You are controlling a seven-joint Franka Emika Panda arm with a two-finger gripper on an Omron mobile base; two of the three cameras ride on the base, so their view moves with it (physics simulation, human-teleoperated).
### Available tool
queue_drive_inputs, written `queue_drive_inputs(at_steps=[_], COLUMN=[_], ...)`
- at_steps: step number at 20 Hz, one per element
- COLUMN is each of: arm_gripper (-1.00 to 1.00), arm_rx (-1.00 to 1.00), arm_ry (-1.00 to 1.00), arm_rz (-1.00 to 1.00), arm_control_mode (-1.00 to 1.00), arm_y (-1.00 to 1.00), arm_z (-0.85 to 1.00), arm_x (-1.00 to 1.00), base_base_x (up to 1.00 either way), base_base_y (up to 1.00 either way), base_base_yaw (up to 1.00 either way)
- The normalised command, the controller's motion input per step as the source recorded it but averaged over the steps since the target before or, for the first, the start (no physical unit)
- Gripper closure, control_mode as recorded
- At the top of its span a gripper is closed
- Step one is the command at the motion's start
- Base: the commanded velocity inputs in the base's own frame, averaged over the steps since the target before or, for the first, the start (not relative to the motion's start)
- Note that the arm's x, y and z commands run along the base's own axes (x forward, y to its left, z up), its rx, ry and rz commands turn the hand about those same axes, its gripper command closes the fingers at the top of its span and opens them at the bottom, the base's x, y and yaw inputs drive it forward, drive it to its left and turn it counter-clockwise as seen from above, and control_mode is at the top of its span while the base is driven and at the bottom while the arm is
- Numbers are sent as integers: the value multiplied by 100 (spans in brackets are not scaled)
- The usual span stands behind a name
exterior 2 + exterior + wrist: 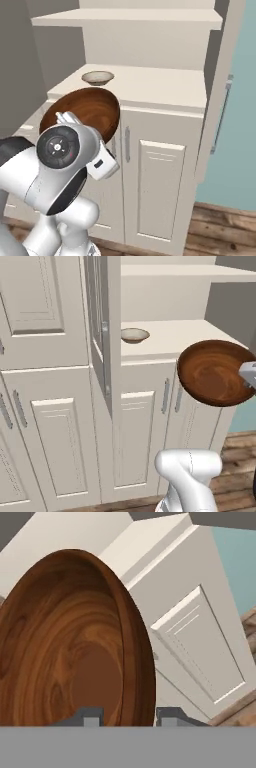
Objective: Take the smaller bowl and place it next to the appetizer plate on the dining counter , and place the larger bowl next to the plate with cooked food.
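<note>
This is a home kitchen, rendered rather than filmed. Cream panelled cabinet doors (52,431) with slim metal handles run beneath a pale countertop (150,82), and an open shelf (130,19) sits in the recess above it. 2 pieces of tableware point different ways: a small tan-rimmed bowl (134,335) on the counter and a large dark wooden bowl (215,373). Wood plank flooring (220,227) meets a pale blue wall (235,125).

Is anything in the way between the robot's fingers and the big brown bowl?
No. The fingers sit on either side of the big bowl's rim, gripping it and holding it tilted in the air in front of the cabinet doors. The small bowl sits apart on the cabinet top.
</note>
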Motion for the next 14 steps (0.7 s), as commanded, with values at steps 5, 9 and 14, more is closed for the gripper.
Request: queue_drive_inputs(at_steps=[5, 9, 14], arm_gripper=[100, 100, 100], arm_rx=[0, 0, 0], arm_ry=[0, 0, 0], arm_rz=[0, 0, 0], arm_control_mode=[100, 100, 100], arm_y=[0, 0, 0], arm_z=[0, 0, 0], arm_x=[0, 0, 0], base_base_x=[-74, -50, -32], base_base_y=[29, 36, 46], base_base_yaw=[34, 45, 53])
